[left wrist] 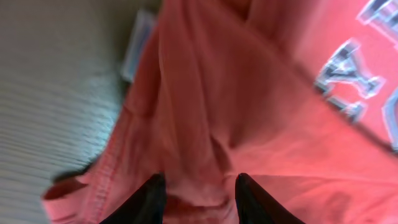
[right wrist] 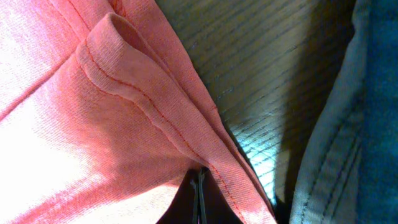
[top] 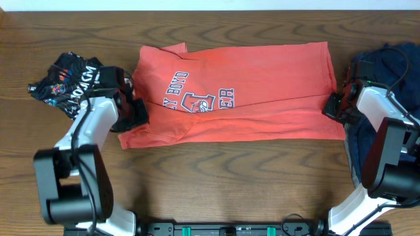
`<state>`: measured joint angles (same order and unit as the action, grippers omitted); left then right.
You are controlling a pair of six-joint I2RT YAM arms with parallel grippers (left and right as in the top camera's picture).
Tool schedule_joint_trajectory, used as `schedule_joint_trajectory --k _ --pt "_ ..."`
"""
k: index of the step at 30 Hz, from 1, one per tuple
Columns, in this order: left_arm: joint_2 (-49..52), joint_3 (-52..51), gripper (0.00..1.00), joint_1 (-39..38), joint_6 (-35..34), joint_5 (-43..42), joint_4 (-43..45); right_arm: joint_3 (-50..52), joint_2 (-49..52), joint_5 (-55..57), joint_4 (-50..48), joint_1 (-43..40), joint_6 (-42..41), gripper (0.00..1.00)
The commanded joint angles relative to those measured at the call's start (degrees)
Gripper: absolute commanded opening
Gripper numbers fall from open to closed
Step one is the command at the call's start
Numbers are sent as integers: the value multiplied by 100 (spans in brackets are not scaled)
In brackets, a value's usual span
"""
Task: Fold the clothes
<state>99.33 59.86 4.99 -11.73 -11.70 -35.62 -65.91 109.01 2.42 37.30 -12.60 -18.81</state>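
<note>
The coral-red T-shirt (top: 249, 92) with navy-and-white lettering lies spread across the middle of the table, its lower part folded over. My left gripper (top: 134, 110) is at its left edge, by the sleeve. In the left wrist view the fingers (left wrist: 200, 198) are part open, with a bunched ridge of red cloth (left wrist: 205, 124) showing between them. My right gripper (top: 333, 105) is at the shirt's right edge. In the right wrist view its fingers (right wrist: 199, 180) are pressed together at the stitched hem (right wrist: 143, 106). A black printed shirt (top: 65, 82) lies crumpled at far left. Navy clothes (top: 387, 62) lie at far right.
Bare wooden tabletop (top: 230, 177) runs along the front of the shirt. The navy pile (right wrist: 367, 124) lies close beside my right gripper, with a strip of table (right wrist: 261, 74) between it and the red hem. The arm bases stand at the front corners.
</note>
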Motion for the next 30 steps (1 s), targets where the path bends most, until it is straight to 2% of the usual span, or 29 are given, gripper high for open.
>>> schedule_joint_trajectory --k 1,6,13,18,24,30 --pt "164 -57 39 -9 79 -72 -31 133 81 186 125 -50 68 1" --pt "369 -120 39 -9 76 -63 -52 133 81 188 195 -52 68 1" --pt "468 -629 39 -2 70 684 -33 133 81 188 461 -52 68 4" --pt "466 -715 39 -2 -42 680 -756 133 81 210 1095 -57 57 1" --pt "466 -715 39 -2 -179 684 -1742 133 81 772 1912 -131 -356 1" --pt "444 -713 39 13 -249 684 -2203 131 79 787 2356 -291 -411 1"
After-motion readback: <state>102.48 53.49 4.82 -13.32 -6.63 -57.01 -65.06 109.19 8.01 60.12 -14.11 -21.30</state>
